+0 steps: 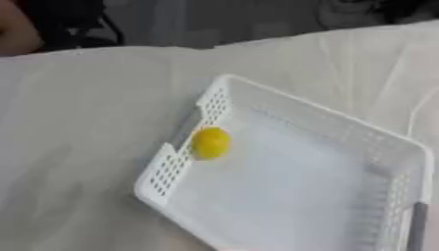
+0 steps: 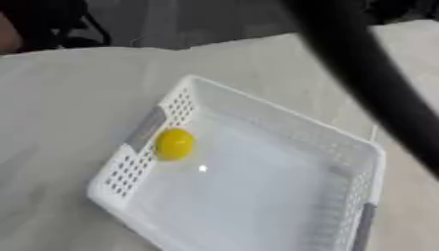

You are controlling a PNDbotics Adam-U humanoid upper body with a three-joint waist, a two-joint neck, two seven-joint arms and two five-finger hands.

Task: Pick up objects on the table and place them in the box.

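A table draped in a pale cream cloth (image 1: 77, 147) with soft creases fills most of both views, its far edge running askew across the top against a dark background. On the cloth, toward the right and near side, sits a white rectangular plastic box (image 1: 377, 139) with perforated lattice walls, set diagonally so that one corner points to the far side and its long axis runs from the far left toward the near right. Grey strips mark the handle cut-outs in two opposite walls, one on the left wall and one at the lower right. The box holds a single thing: a small yellow rounded object (image 1: 211, 142), slightly egg-shaped with its longer axis roughly upright in the picture, lying on the smooth white floor right against the inside of the left wall, just beside the grey handle strip; which end is which cannot be made out. The rest of the box floor shows bare white. In the right eye view a broad black arm (image 2: 369, 73) crosses from the top centre down to the right edge, blurred and close to the camera, passing above the far right corner of the box. Neither hand shows in either view, so how the fingers stand cannot be told.
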